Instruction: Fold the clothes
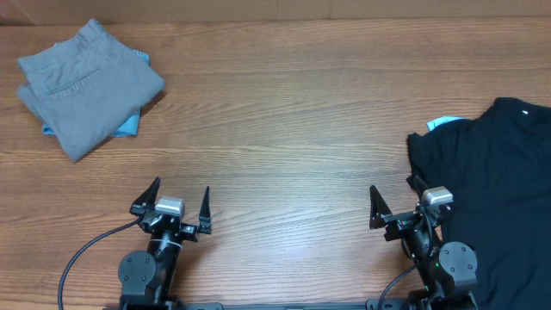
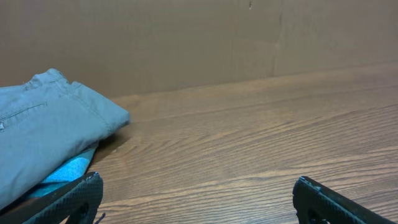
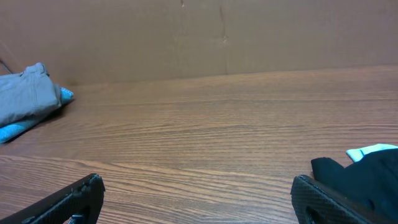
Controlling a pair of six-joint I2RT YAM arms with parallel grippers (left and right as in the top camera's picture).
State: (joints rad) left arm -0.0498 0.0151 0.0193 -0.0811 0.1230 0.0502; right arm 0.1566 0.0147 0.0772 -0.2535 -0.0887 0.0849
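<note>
Both tools are parking at the near desk [image 1: 284, 129] edge: left tool [image 1: 182, 188] and right tool [image 1: 393, 191] are gaping wide, holding nothing. Black garment [image 1: 499, 164] is lying rumpled just beside the right tool; I'm treating it as outside this job. Shorts [image 1: 86, 82] are resting at the far left corner, well apart from both tools, folded compact and sitting on a blue garment [image 1: 129, 127]. I'm judging the fold as done, with nothing obvious remaining.
</note>
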